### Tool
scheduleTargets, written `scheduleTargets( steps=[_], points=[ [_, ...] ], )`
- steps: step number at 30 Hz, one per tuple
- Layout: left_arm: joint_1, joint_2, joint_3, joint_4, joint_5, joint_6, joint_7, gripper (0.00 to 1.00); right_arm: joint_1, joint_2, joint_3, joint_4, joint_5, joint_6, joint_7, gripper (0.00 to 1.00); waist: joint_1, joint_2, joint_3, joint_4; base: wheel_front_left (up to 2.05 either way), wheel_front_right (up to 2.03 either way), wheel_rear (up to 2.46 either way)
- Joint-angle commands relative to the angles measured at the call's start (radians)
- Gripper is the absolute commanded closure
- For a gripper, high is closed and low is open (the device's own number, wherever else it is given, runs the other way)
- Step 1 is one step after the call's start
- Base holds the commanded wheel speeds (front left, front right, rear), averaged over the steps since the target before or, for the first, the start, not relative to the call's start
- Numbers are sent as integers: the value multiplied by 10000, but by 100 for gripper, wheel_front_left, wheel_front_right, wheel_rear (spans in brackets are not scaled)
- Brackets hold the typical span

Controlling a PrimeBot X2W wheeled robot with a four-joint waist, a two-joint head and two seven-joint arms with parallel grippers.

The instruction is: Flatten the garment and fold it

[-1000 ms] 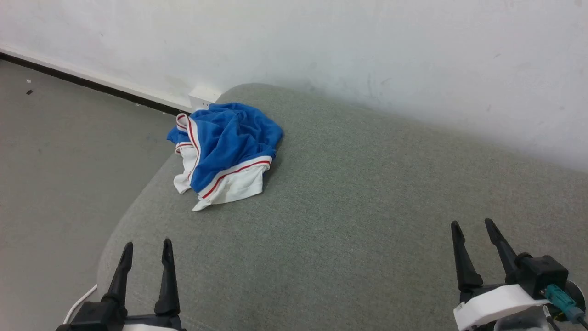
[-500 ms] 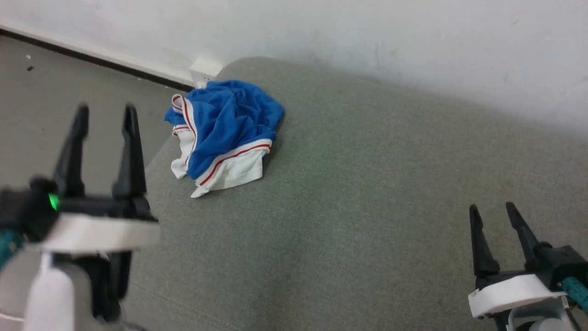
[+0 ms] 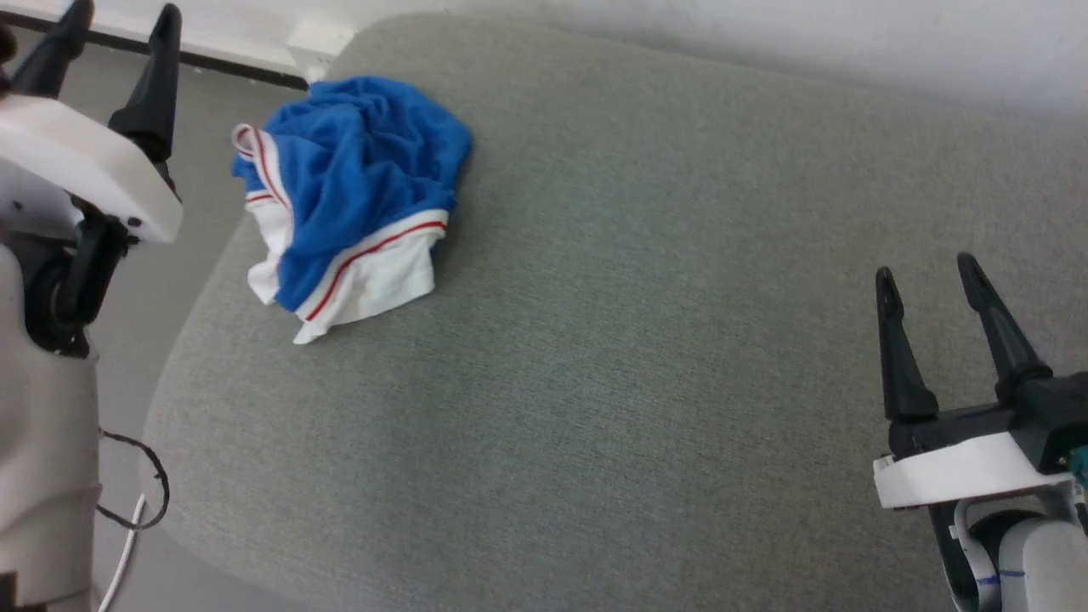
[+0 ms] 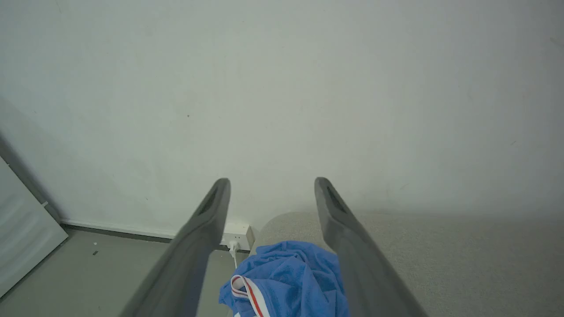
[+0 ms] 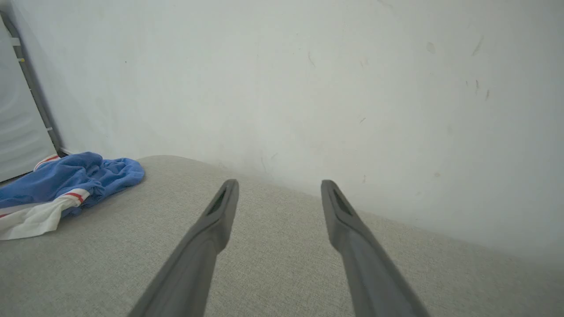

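The garment (image 3: 353,187) lies crumpled in a heap at the far left corner of a grey-green cushion (image 3: 637,323), blue cloth with white parts edged in red. My left gripper (image 3: 119,21) is raised at the upper left, to the left of the heap and clear of it, its two fingers apart and empty. In the left wrist view the garment (image 4: 286,281) shows below and between the fingers (image 4: 202,229). My right gripper (image 3: 926,272) stands open at the lower right, far from the heap. The right wrist view has the garment (image 5: 66,180) at its left edge.
A white wall (image 3: 765,34) runs behind the cushion. Grey floor (image 3: 204,187) lies past its left edge, with a white wall socket (image 4: 235,231) and plug near the corner. A thin cable (image 3: 127,493) hangs by my left arm.
My left arm has risen from the lower left to the upper left, beside the garment. The camera has tilted down and shifted, so the whole scene sits higher. The right gripper stays open.
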Motion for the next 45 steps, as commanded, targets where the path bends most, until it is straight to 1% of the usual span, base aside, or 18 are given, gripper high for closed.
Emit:
scheduleTargets(
  steps=[1,5,8,12,17,20,22,24,27,28,29,30,37,45],
  points=[
    [-252,114,-178,317,-167,-46,107,0,-175,17,19,-157,-97,-9,87,0,-2,0,848,-601,0,0,0],
    [-984,633,-836,1468,-673,-73,481,0,-370,17,265,-603,-350,-9,471,0,-2,0,1527,-907,0,0,0],
    [-1400,860,-1260,2152,-1411,-76,824,0,-523,17,428,-881,-457,-9,634,0,-2,0,1952,-1135,0,0,0],
    [-1660,1157,-1797,2971,-2451,-78,2047,0,-623,17,621,-1113,-578,-9,828,0,-2,0,2403,-1389,0,0,0],
    [-1773,1564,-2129,4013,-2885,-72,3473,0,-675,17,819,-1320,-669,-9,973,0,-2,0,2867,-1633,0,0,0],
    [-1766,1593,-2171,4463,-3100,81,4264,0,-711,17,886,-1438,-707,-9,1035,0,-2,0,3082,-1749,0,0,0],
    [-1786,1548,-2158,4611,-3229,141,4508,0,-746,17,913,-1513,-746,-9,1072,0,-2,0,3212,-1813,0,0,0],
    [-1788,1460,-2136,4724,-3331,184,4569,0,-786,17,924,-1559,-775,-9,1096,0,-2,0,3307,-1869,0,0,0],
    [-1745,1424,-2222,4856,-3266,165,4395,0,-822,17,943,-1590,-797,-9,1111,0,-2,0,3392,-1930,0,0,0],
    [-1739,1408,-2230,4906,-3258,159,4307,24,-816,17,955,-1607,-802,-9,1117,0,-2,0,3403,-1943,0,0,0],
    [-1740,1394,-2220,4965,-3269,155,4232,91,-813,17,965,-1622,-800,-9,1127,0,-2,0,3407,-1956,0,0,0],
    [-1743,1387,-2204,5026,-3287,151,4166,100,-816,17,964,-1625,-798,-9,1137,0,-2,0,3402,-1967,0,0,0],
    [-1804,1644,-2188,5101,-3249,84,3727,100,-807,17,912,-1333,-560,-9,944,0,-2,0,2909,-1977,0,0,0],
    [-1794,2091,-2223,4580,-3075,18,3073,100,-758,17,863,-616,-60,-9,391,0,-2,0,1763,-2090,0,0,0]
  ],
)
